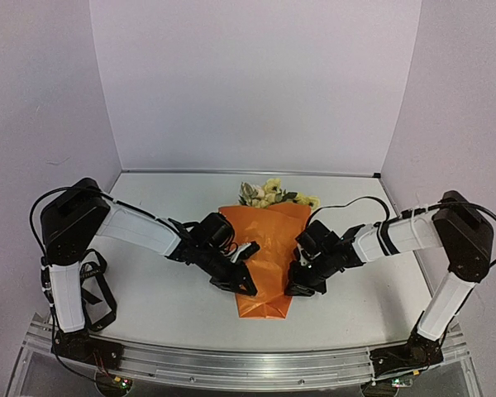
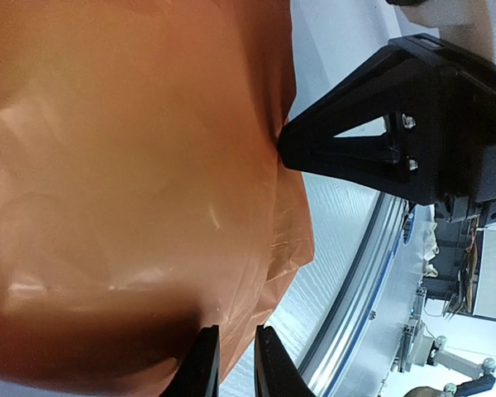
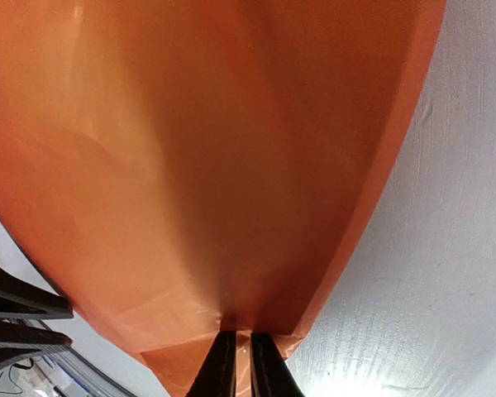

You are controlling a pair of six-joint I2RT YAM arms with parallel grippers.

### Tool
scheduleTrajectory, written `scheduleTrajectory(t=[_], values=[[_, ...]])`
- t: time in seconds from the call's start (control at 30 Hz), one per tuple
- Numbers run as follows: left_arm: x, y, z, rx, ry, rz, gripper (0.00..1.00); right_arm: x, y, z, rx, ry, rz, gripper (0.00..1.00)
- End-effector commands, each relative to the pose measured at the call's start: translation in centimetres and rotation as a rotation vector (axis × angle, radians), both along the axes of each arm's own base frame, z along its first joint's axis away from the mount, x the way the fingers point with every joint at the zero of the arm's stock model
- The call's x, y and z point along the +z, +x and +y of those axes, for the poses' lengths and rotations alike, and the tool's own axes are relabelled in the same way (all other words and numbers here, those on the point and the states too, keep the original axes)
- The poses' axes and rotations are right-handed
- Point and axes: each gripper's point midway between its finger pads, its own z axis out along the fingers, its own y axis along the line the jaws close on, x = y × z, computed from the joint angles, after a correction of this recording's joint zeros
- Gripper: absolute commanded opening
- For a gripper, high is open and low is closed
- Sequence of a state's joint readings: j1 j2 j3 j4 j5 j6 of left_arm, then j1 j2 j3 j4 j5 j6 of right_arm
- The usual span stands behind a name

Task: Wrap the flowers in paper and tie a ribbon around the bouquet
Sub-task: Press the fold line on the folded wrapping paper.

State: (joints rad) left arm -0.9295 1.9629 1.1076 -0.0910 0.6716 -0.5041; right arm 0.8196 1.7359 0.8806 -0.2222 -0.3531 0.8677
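Top external view: the bouquet [image 1: 266, 248] lay on the table [image 1: 149, 289], flowers [image 1: 269, 195] at its far end. The right gripper [image 1: 295, 289], at the bouquet's right edge, pinched the orange paper [image 3: 231, 165]. The left gripper [image 1: 248, 289], at its left edge, stood nearly closed; grip undeterminable.

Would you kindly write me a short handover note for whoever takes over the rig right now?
Left pincer: jaws narrowly apart at the paper's edge; grip unclear.
Right pincer: shut on the paper's opposite edge.
Flowers show at the bouquet's wide far end.
Done: wrapping. Left: tying; black ribbon at the table's left side.
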Motion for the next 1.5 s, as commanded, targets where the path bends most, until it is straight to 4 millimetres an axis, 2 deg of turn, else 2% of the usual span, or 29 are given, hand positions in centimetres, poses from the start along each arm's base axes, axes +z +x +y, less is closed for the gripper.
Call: scheduleTrajectory(t=[0.0,0.37,0.73,0.87,1.0,1.1,1.17,1.37,1.47], values=[[1.6,1.5,0.7,0.063,-0.050,0.017,0.17,-0.2,1.0,-0.2,-0.037,0.006,-0.028,0.09],[-0.6,2.5,1.0,0.164,-0.030,0.108,0.16,-0.3,0.7,-0.3,-0.055,0.034,0.020,0.07],[-3.0,4.6,2.1,0.281,-0.028,0.153,0.16,-1.7,0.1,-1.3,-0.101,0.043,0.124,0.05],[-3.3,5.5,2.9,0.314,-0.023,0.162,0.18,-1.8,0.6,-0.9,-0.108,0.052,0.131,0.03],[-2.7,6.5,3.3,0.326,-0.024,0.138,0.20,-1.9,1.0,-1.1,-0.119,0.047,0.129,0.03],[-2.2,6.8,3.1,0.312,-0.022,0.125,0.20,-1.0,0.8,-0.9,-0.116,0.073,0.123,0.03],[-1.9,6.8,2.8,0.301,-0.031,0.124,0.20,0.1,0.6,-1.3,-0.110,0.089,0.096,0.08],[-0.9,6.2,1.9,0.261,-0.047,0.098,0.20,5.8,0.5,-1.1,-0.043,0.166,-0.017,0.20],[-0.4,5.7,1.1,0.230,-0.035,0.072,0.20,8.0,0.8,-0.7,-0.026,0.188,-0.055,0.27]])
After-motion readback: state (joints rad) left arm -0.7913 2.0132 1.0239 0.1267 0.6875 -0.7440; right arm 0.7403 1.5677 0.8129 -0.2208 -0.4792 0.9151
